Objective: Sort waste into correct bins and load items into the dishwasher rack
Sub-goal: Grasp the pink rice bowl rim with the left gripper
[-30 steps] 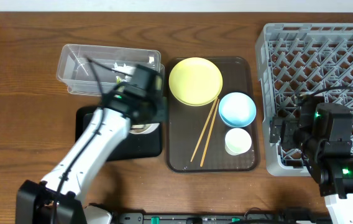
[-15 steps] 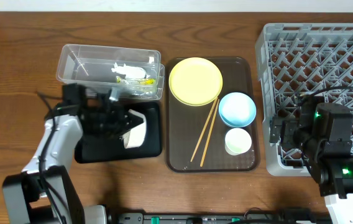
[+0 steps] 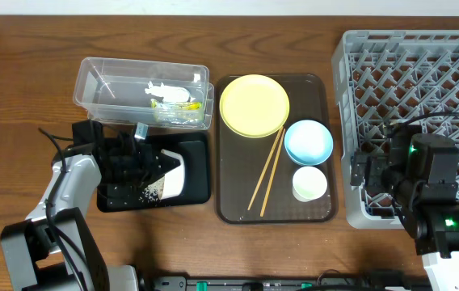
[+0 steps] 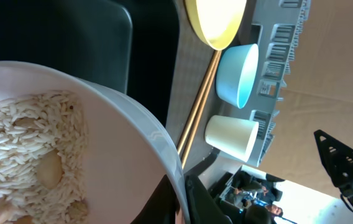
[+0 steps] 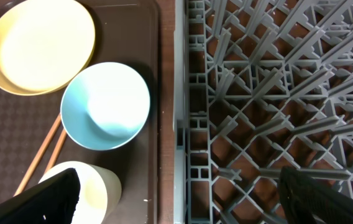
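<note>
- The left tool (image 3: 155,166) was clenched on the rim of the white bowl (image 3: 174,171), which hung tipped on its side over the black tray (image 3: 199,192) at the left of the overhead frame.
- The tray lay directly under the bowl, so the rice (image 4: 21,143) inside had only to slide down; a few grains (image 3: 144,194) were scattered on the tray beneath the tool.
- The dishwasher rack (image 3: 423,73) sat far right, across the brown serving tray (image 3: 233,206). The right tool (image 5: 183,199), spread wide and holding nothing, hovered at the rack's left wall and was the nearer arm to it.
- The wrapper scraps (image 3: 173,99) lay in the clear tub (image 3: 92,89), above the black tray.
- The left wrist view cut off most of the bowl but showed the fingertips at its rim. The arm hid part of the tray, and I could not tell whether the bowl touched it.
</note>
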`<control>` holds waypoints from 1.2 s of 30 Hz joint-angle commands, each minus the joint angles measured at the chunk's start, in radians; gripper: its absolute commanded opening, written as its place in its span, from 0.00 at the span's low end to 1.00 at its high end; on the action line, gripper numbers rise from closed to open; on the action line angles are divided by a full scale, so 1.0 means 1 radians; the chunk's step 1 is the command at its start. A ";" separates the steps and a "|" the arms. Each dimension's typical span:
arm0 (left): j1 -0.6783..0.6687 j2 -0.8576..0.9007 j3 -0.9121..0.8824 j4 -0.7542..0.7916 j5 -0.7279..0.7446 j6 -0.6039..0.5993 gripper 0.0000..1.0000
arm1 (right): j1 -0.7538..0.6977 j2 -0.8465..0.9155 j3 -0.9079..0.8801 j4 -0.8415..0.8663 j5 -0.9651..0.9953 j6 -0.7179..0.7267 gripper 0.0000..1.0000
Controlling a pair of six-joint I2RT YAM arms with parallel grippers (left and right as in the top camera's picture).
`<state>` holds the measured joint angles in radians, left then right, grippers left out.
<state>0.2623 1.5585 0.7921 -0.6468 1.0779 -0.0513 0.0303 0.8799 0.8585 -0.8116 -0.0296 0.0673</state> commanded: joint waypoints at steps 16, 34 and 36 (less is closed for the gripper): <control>-0.084 0.009 -0.003 -0.001 -0.274 0.013 0.22 | -0.010 -0.003 0.020 0.000 -0.005 -0.005 0.99; -0.229 0.009 -0.003 0.080 -0.470 -0.037 0.38 | -0.010 -0.003 0.020 0.000 -0.005 -0.005 0.99; -0.238 0.009 -0.003 0.090 -0.484 -0.037 0.38 | -0.010 -0.003 0.020 0.000 -0.005 -0.005 0.99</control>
<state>0.0368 1.5589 0.7921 -0.5648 0.6323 -0.0711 0.0303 0.8799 0.8585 -0.8116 -0.0296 0.0673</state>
